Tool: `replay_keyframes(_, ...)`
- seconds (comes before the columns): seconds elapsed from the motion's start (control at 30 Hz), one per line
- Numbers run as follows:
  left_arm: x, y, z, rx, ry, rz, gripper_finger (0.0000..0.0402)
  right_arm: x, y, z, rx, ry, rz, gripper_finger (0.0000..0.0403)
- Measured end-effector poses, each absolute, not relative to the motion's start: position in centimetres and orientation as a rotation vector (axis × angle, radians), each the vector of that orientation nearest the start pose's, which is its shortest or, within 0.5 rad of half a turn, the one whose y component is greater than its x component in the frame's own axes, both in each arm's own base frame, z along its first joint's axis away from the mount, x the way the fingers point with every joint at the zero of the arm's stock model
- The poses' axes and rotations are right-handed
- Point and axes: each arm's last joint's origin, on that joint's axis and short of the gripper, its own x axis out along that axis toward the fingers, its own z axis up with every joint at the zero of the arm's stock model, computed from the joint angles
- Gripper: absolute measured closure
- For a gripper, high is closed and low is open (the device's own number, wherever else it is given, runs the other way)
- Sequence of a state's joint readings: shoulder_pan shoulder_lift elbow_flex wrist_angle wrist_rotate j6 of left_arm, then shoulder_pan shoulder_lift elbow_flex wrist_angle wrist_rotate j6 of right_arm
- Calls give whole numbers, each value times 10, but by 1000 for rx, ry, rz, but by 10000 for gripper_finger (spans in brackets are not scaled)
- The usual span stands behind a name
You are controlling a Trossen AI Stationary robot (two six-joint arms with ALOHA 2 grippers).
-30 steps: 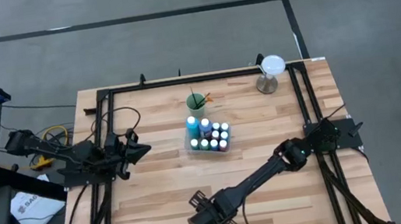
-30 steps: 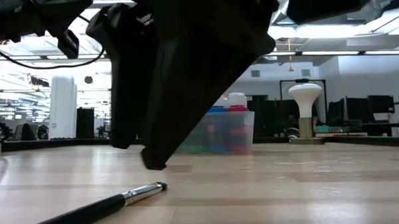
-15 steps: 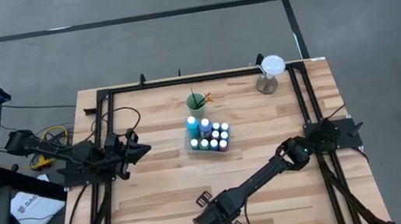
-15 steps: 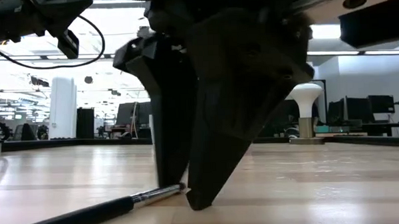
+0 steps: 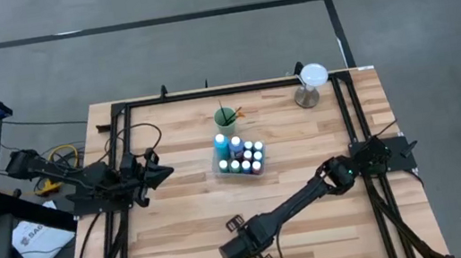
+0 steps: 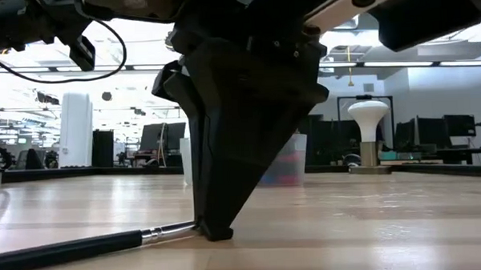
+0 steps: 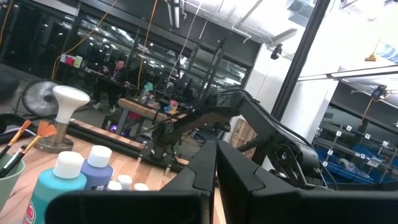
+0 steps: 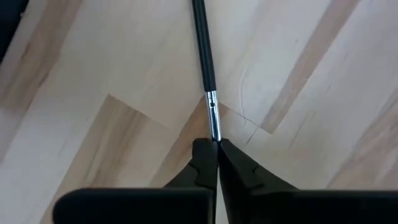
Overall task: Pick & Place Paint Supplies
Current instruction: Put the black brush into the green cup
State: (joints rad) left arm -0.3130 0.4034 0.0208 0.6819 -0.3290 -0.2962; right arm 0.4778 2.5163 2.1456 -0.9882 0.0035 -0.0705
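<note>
A thin black-handled paintbrush (image 8: 201, 50) with a silver metal collar lies flat on the wood table near its front edge; the low view shows it as well (image 6: 76, 247). My right gripper (image 8: 217, 144) stands over the brush's metal end, fingers pointing down (image 6: 214, 230), and is shut on it. It sits at the table's near middle (image 5: 234, 253). Small white-capped paint bottles (image 5: 240, 157) stand in a clear tray at the table's centre. My left gripper (image 5: 161, 171) waits shut at the table's left, touching nothing. My right gripper pinches the paintbrush at the end of its silver metal collar (image 8: 214, 127) between its two fingertips (image 6: 220, 229). The fingers come from above, pointing down. The brush lies on the table, its black handle running away from the fingers.
A green cup (image 5: 226, 117) holding more brushes stands just behind the tray. A white-topped stand (image 5: 310, 84) sits at the far right corner. Black frame rails (image 5: 207, 92) run along the table's far, left and right sides. Bare wood lies around the brush.
My right gripper has come down over the brush's metal end and shut on it; a second ago its fingers hung open above the table. The brush still lies on the table.
</note>
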Motion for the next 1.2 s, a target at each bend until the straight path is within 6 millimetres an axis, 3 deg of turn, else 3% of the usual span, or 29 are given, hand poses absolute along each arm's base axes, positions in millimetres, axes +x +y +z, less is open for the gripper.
replay_keyframes(0.17,115,-27,199,-389,-285,-26,394,450,218,149,-319,1320,393,402)
replay_keyframes(0.43,115,-27,199,-389,-285,-27,394,449,187,198,-262,1293,329,403)
replay_keyframes(0.57,115,-27,199,-389,-285,-28,394,436,168,235,-285,1296,261,403)
replay_keyframes(0.93,115,-27,199,-389,-285,-28,394,386,81,338,-496,1250,-245,403)
replay_keyframes(1.07,115,-27,199,-389,-285,-28,394,372,44,358,-556,1259,-427,403)
replay_keyframes(1.2,115,-27,199,-389,-285,-27,394,368,10,363,-652,1316,-523,403)
